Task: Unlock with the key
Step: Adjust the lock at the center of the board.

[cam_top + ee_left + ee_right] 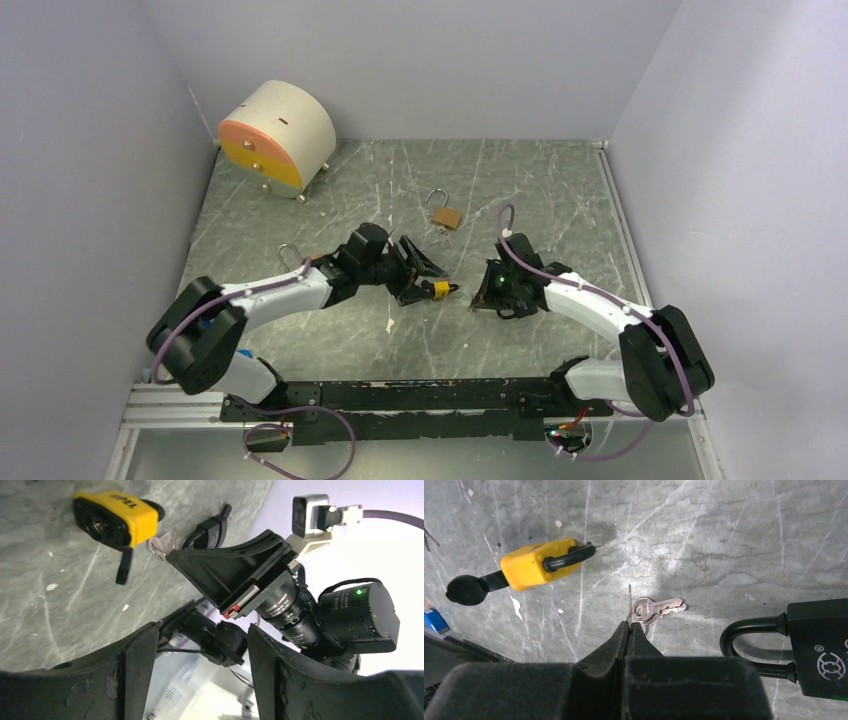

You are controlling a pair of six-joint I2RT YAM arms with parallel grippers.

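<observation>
A yellow padlock (536, 566) with a black shackle lies on the marble table top, with a black tab hanging from its base. It also shows in the top view (438, 290) and the left wrist view (112, 517). My right gripper (628, 625) is shut on a thin silver key (629, 602), held edge-on just right of the padlock. A second key (661, 607) hangs from its ring. My left gripper (200, 640) is open and empty, just left of the padlock in the top view (418, 272). My right gripper (480, 293) faces it.
A black padlock (819, 647) lies close to the right of my right gripper. A brass padlock (446, 216) lies further back at the middle. A round drawer box (275, 135) stands at the back left. A silver shackle (289, 255) shows beside my left arm.
</observation>
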